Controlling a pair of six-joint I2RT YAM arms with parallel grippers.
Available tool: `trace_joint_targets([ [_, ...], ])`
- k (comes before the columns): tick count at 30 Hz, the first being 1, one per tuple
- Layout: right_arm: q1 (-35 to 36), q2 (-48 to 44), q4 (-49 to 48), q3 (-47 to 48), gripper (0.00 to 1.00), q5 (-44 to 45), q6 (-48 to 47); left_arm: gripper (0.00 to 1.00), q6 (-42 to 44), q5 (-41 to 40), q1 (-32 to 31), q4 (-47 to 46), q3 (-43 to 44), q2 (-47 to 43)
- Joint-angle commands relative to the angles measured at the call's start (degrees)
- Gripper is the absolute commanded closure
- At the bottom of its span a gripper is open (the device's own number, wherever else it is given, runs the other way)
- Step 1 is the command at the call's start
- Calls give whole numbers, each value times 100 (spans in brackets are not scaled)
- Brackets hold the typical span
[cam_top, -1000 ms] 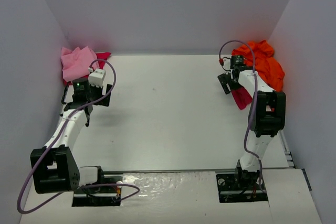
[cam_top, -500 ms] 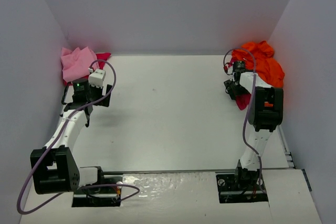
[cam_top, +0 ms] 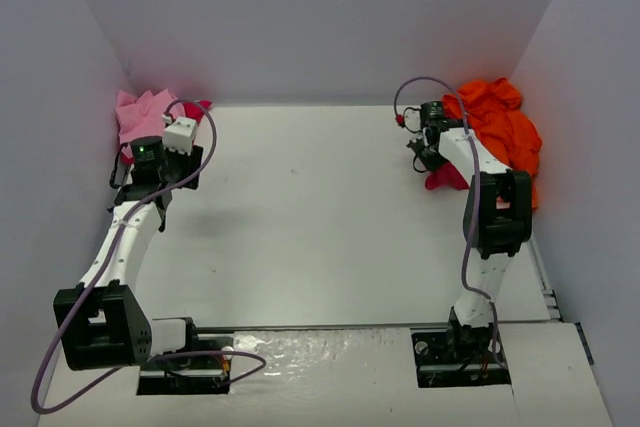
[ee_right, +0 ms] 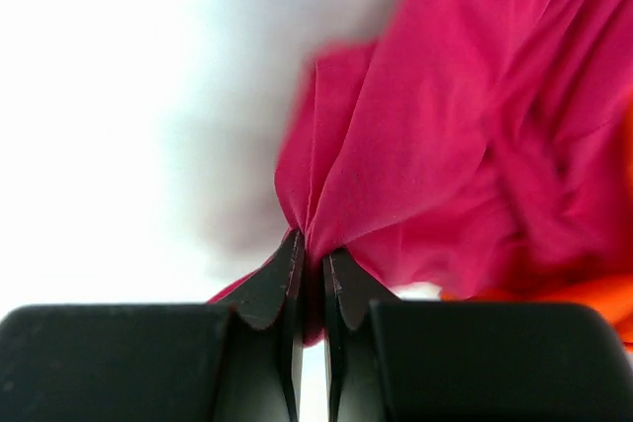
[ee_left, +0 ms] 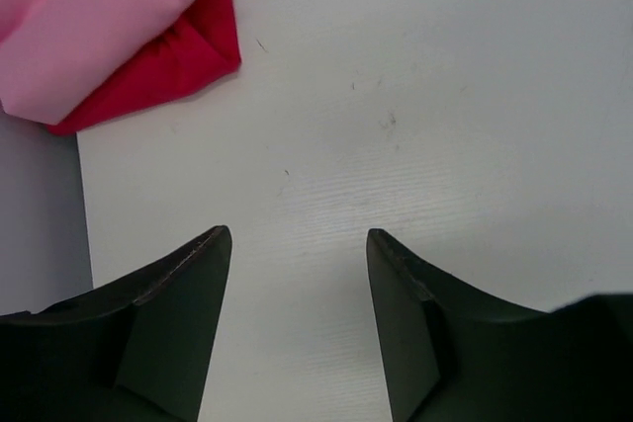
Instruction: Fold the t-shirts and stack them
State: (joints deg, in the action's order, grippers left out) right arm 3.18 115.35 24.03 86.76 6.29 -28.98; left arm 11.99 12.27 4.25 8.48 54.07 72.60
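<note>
Pinching crimson t-shirt [ee_right: 425, 145] with right fingers [ee_right: 265, 295], left fingers [ee_left: 168, 308] spread apart

Matt cloth t-shirt [ee_right: 445, 145], smooth table [ee_left: 445, 96]

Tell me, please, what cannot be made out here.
- Left wrist view: the pink shirt and the red shirt beneath it are cut off by the frame edge.
- Right wrist view: the magenta shirt is blurred; the orange shirt is a sliver at the edge.
- Top view: the right arm hides much of the magenta shirt.
</note>
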Motion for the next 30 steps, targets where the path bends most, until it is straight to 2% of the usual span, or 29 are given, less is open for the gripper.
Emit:
trace_joint_targets([
  [1, 800, -1674, 254, 769, 100, -905, -406, 44, -28, 65, -22, -71, 746, -187],
  [4, 1201, -2560, 286, 921, 100, -1674, -524, 37, -48, 77, -73, 102, 939, -167],
  [7, 1324, -3356, 297, 1114, 94, -3125, -429, 35, -143, 195, -104, 203, 1111, -169],
  [11, 1291, -3595, 742, 1492, 92, -4775, -56, 32, -180, 372, -136, 260, 1168, -166],
  [12, 1296, -3641, 811, 1419, 89, -5141, -62, 32, -186, 372, -141, 272, 1174, -154],
  [16, 1290, -3630, 901, 1300, 88, -6002, 150, 31, -179, 368, -162, 307, 1198, -163],
  [20, 1299, -3548, 936, 1088, 83, -5535, -130, 28, -228, 477, -170, 327, 1201, -191],
  [22, 1320, -3442, 931, 836, 83, -5313, -230, 25, -286, 612, -181, 326, 1194, -169],
  [23, 1338, -3381, 928, 699, 85, -5223, -271, 25, -300, 679, -193, 332, 1194, -150],
  [24, 1367, -3330, 925, 609, 93, -5196, -294, 24, -331, 773, -217, 354, 1201, -109],
  [28, 1521, -3117, 853, 286, 94, -5035, -309, 21, -386, 1208, -348, 603, 1415, 110],
  [30, 1603, -3036, 714, 213, 78, -4848, -269, 21, -384, 1318, -560, 742, 1560, 211],
])
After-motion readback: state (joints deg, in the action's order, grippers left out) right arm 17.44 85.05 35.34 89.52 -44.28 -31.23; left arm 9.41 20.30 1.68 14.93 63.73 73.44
